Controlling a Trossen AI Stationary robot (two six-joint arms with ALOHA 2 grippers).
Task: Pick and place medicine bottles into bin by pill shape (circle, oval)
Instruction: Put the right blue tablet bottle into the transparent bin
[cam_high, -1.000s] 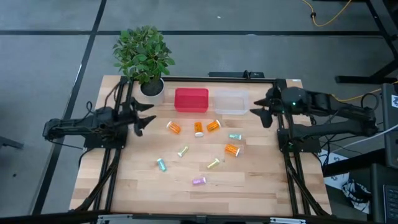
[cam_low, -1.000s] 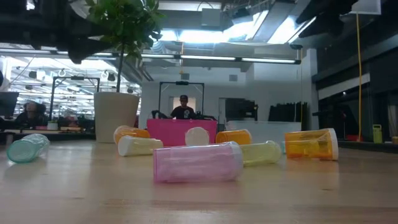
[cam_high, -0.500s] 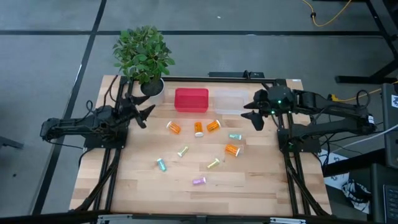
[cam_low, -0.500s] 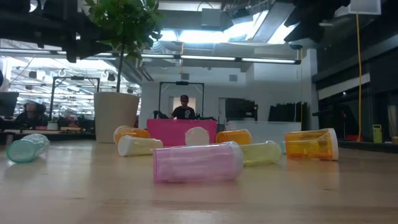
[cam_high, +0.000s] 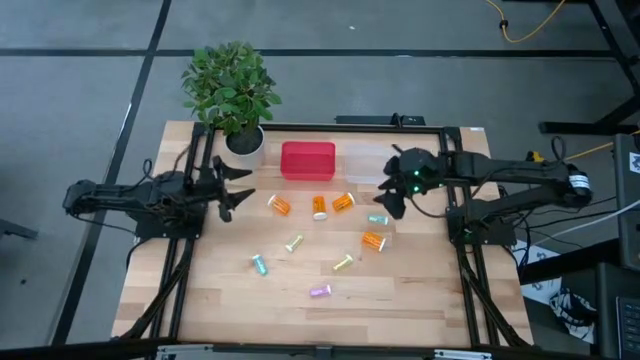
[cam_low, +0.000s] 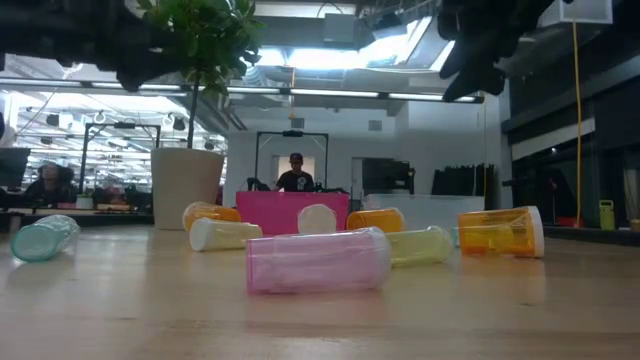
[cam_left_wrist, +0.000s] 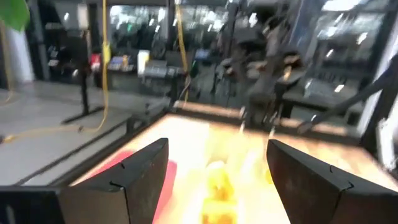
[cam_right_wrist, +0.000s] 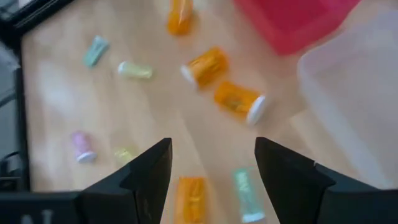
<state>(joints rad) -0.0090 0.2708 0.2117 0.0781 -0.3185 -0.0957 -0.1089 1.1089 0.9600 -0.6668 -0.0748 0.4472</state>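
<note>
Several small medicine bottles lie on their sides on the wooden table: orange ones (cam_high: 281, 205) (cam_high: 319, 207) (cam_high: 343, 202) (cam_high: 373, 241), teal ones (cam_high: 378, 219) (cam_high: 259, 265), pale yellow ones (cam_high: 294, 243) (cam_high: 343, 263) and a purple one (cam_high: 319, 291). My right gripper (cam_high: 388, 196) is open above the table, just in front of the clear bin and over the teal bottle (cam_right_wrist: 247, 193). My left gripper (cam_high: 238, 186) is open at the table's left, apart from the nearest orange bottle.
A pink bin (cam_high: 307, 161) and a clear bin (cam_high: 368, 164) stand side by side at the table's far edge. A potted plant (cam_high: 233, 90) stands at the far left corner. Black frame rails run along both sides.
My right gripper has moved toward the table's left and near edge, from beside the clear bin to above the bottles. My left gripper has shifted only slightly at the table's left. The bottles have not moved.
</note>
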